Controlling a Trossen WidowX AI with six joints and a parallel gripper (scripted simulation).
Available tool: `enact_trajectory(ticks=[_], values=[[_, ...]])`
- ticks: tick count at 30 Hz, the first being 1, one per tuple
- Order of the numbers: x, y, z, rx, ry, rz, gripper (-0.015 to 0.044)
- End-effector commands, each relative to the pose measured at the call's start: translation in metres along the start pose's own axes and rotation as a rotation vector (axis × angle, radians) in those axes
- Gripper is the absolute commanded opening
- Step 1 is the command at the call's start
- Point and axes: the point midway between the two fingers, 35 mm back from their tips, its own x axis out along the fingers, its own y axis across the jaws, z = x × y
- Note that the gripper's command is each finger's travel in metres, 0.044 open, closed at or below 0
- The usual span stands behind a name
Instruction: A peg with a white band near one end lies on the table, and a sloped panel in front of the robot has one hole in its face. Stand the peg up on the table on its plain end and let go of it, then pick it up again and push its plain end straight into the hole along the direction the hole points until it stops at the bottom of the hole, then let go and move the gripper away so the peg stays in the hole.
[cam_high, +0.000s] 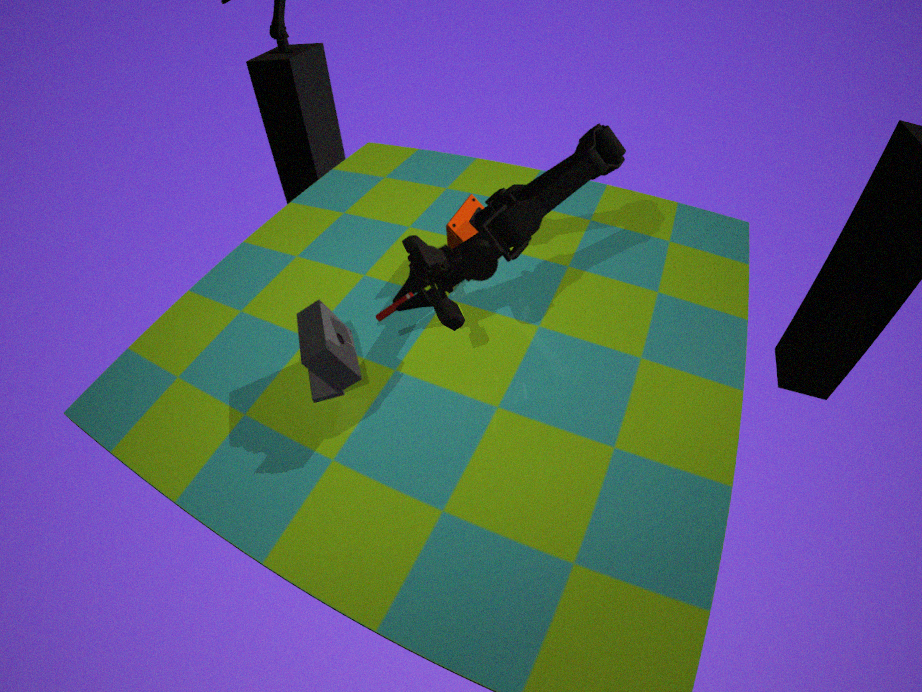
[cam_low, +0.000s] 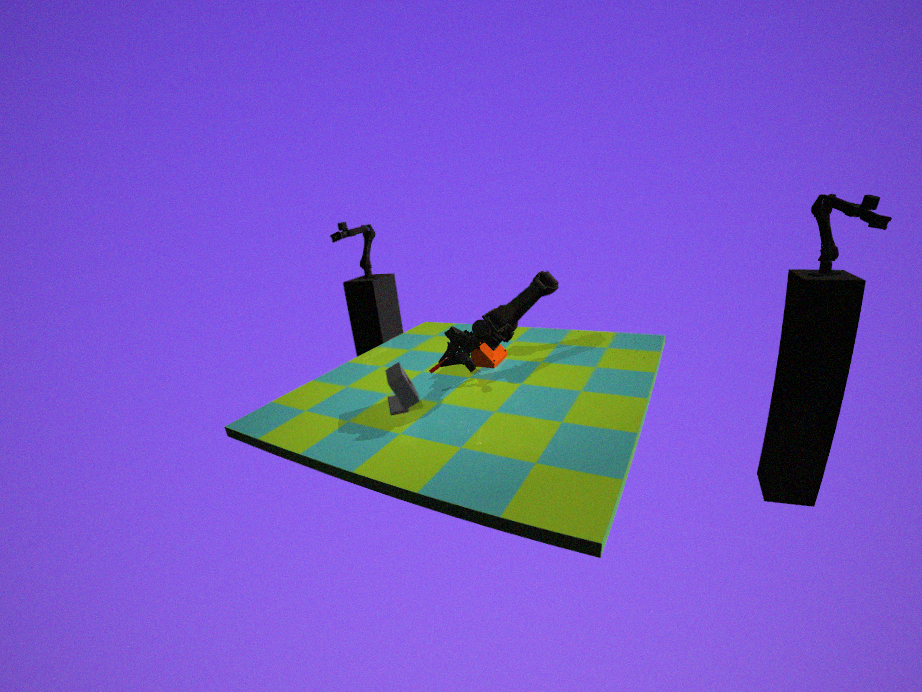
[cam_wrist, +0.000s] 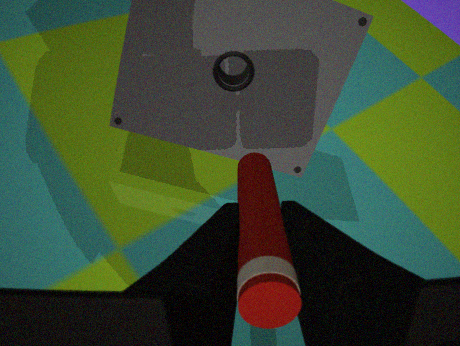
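Outside, violet all round, checkered tabletop (green and teal), dark pillars.

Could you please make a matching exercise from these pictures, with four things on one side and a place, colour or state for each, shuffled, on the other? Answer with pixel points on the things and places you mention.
1. Red peg (cam_high: 390, 309) (cam_low: 435, 367) (cam_wrist: 260, 215)
2. White band (cam_high: 408, 295) (cam_wrist: 268, 270)
3. Sloped panel (cam_high: 338, 342) (cam_low: 404, 383) (cam_wrist: 280, 115)
4. End effector (cam_high: 408, 297) (cam_low: 444, 362) (cam_wrist: 259, 215)

A. grey, with one round hole in its face
B. shut on a thing
C. held, outside the hole
D. near the bright red end face

1-C; 2-D; 3-A; 4-B
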Motion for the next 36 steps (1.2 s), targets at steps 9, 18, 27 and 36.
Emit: enact_trajectory(ticks=[9, 18, 27, 36], values=[[0.013, 0.002, 0.008, 0.026, -0.04, 0.002, 0.0], [0.023, 0.004, 0.012, 0.044, -0.069, 0.006, 0.0], [0.033, 0.006, 0.016, 0.062, -0.097, 0.01, 0.0], [0.039, 0.006, 0.017, 0.065, -0.116, 0.013, 0.0]])
